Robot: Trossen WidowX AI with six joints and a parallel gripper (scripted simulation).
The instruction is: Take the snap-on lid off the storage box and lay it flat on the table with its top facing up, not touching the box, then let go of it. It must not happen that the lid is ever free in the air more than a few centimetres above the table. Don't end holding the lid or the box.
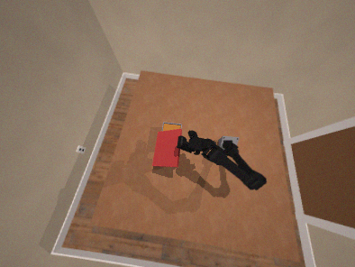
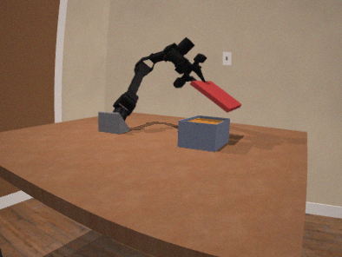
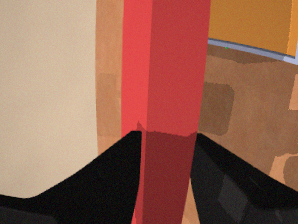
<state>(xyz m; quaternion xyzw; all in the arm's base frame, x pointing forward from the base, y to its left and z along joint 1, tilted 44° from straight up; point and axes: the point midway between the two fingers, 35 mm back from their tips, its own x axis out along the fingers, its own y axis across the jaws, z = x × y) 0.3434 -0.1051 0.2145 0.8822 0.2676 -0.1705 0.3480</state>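
Note:
My gripper (image 2: 196,78) is shut on one edge of the red lid (image 2: 215,95) and holds it in the air, tilted down away from the arm, above the blue-grey storage box (image 2: 203,132). The lid is clear of the box. The box stands open on the table and shows an orange inside (image 2: 206,121). From above, the lid (image 1: 167,148) covers most of the box, and only the box's far edge (image 1: 172,126) shows. In the wrist view the lid (image 3: 162,83) runs edge-on between my two fingers, with the box's orange inside (image 3: 256,12) at the upper right.
The arm's grey base (image 2: 112,122) stands on the table left of the box, and also shows from above (image 1: 228,142). The table is brown wood, with its edges all around in the top view. A wall lies behind the table.

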